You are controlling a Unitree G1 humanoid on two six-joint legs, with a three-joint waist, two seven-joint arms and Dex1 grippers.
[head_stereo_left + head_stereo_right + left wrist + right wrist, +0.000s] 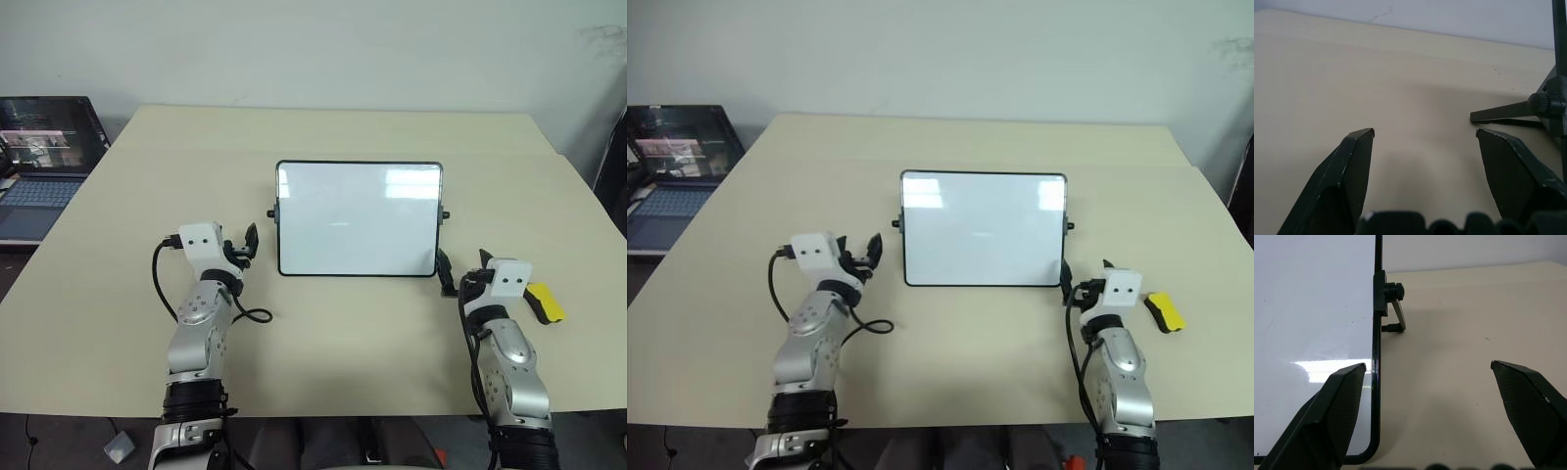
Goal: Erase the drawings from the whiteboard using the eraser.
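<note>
Whiteboard (358, 218) propped mid-table (323, 137), both grippers empty beside it.

Head views: its face looks clean, no drawings visible; the yellow eraser (1166, 311) lies on the table near the board's right corner, just right of the right gripper (462, 272); a laptop (44, 162) sits far left. Left wrist view: left gripper (1422, 134) partly open, nothing between, beside the board's knob (1541, 104). Right wrist view: right gripper spread, one finger (1327, 418) before the board's right edge.

Right end effector open, left one partly open
</note>
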